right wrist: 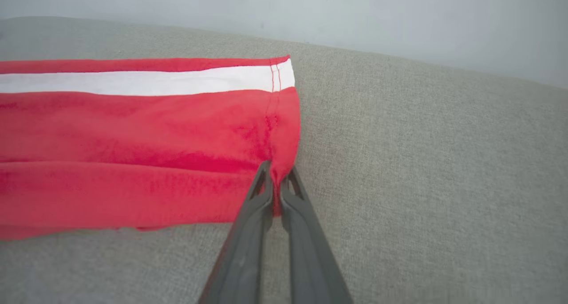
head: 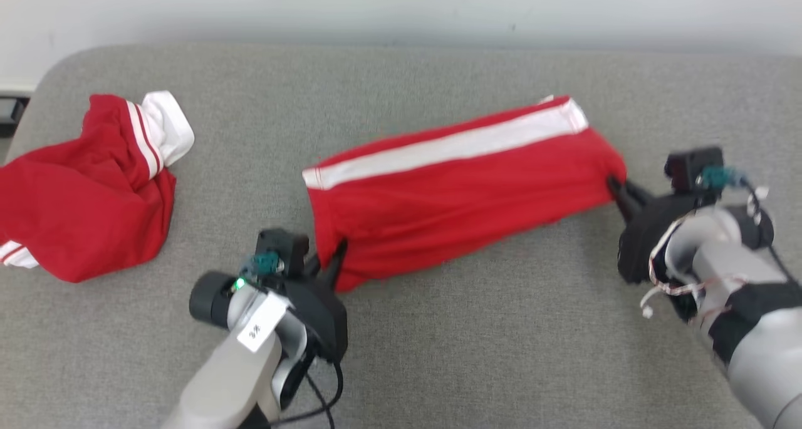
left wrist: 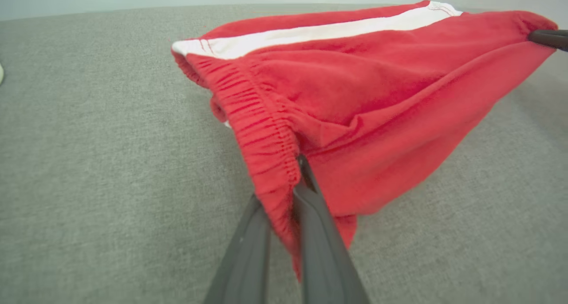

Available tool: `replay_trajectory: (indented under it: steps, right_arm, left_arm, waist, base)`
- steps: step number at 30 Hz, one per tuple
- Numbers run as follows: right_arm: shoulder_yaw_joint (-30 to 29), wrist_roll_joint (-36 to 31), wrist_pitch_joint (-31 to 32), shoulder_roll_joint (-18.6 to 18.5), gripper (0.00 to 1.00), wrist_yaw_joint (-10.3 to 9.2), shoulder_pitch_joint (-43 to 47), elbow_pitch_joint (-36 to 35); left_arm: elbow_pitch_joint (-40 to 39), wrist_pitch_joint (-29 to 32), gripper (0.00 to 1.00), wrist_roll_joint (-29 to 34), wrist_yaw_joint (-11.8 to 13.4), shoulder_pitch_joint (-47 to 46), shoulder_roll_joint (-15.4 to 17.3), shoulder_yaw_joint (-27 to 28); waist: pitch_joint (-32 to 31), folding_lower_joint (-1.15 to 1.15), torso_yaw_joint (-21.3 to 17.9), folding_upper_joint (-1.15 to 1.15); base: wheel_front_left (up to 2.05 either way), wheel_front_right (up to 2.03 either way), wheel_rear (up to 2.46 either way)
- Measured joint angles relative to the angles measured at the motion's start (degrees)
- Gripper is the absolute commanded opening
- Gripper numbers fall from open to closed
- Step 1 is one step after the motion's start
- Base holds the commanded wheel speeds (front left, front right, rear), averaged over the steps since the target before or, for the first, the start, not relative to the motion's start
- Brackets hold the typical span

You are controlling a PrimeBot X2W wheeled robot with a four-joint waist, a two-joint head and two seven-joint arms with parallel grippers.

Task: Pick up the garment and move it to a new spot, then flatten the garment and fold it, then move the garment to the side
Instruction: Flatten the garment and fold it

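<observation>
Garment (head: 463, 191) lies stretched on the grey cushion (head: 501, 354), well right of the crumpled red heap (head: 94, 191); our left gripper (head: 335, 258) is clamped on the waistband corner nearer the heap; right gripper (head: 615, 186) pinches the hem corner at the far end; we judge relocation done, flatten/fold in progress; side move not yet done.
</observation>
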Motion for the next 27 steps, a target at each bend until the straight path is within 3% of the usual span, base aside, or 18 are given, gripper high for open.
replay_trajectory:
  steps: [12, 27]
  right_arm:
    - [1.3, 1.1, -2.1, 0.8, 0.00, 0.09, 11.7, -0.8]
    - [1.5, 2.7, -5.1, -0.5, 0.00, -0.43, 24.9, -7.0]
  left_arm:
    - [-0.9, -1.2, 0.00, 0.1, 0.5, 10.4, 1.5, -2.0]
    - [-9.4, -2.4, 0.00, 0.1, 2.3, 20.0, 4.5, -2.8]
  waist:
    - [-6.4, -0.01, -0.9, 0.00]
    - [-11.6, -0.01, -3.5, 0.00]
  base:
    - [0.00, 0.00, 0.00]
    - [0.00, 0.00, 0.00]
